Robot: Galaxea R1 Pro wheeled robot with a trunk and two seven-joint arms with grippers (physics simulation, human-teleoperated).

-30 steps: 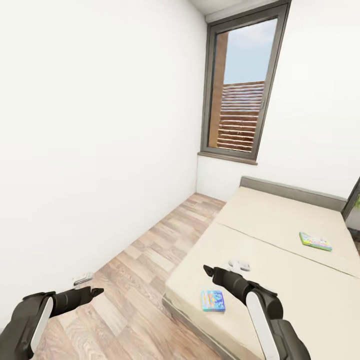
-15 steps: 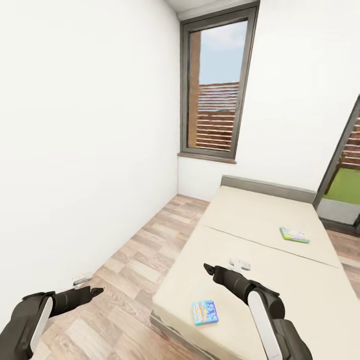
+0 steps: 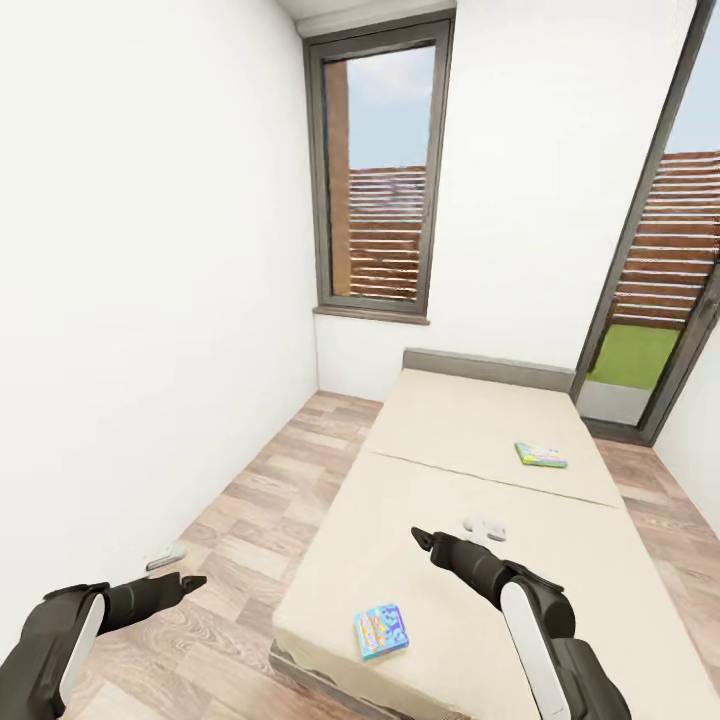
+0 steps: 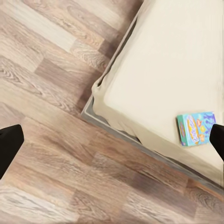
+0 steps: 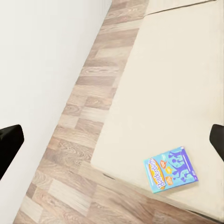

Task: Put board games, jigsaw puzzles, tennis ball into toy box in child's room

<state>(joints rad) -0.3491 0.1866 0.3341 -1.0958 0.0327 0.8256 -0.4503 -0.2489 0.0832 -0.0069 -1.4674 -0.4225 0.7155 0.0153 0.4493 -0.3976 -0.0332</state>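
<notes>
- We found the near board game [image 3: 381,631] lying flat on the bed [image 3: 470,480], close to its foot corner and just inside the edge beside the wood floor [image 3: 250,540].
- The far board game [image 3: 541,455] lay flat on the mattress section nearer the grey headboard [image 3: 488,366], towards the window-door side, well apart from the first.
- The small white shape seen between them was part of our right gripper.
- The right claw [image 3: 420,538] hovered above the mattress, beyond the near game, holding nothing; its wrist view showed the fingers spread wide.
- The left claw [image 3: 193,581] hung over the floor, likewise wide and empty.
- We judged both arms carried forward and clear because the robot was on approach; no grasp had begun.
- The table and toy box were not observed here.
</notes>
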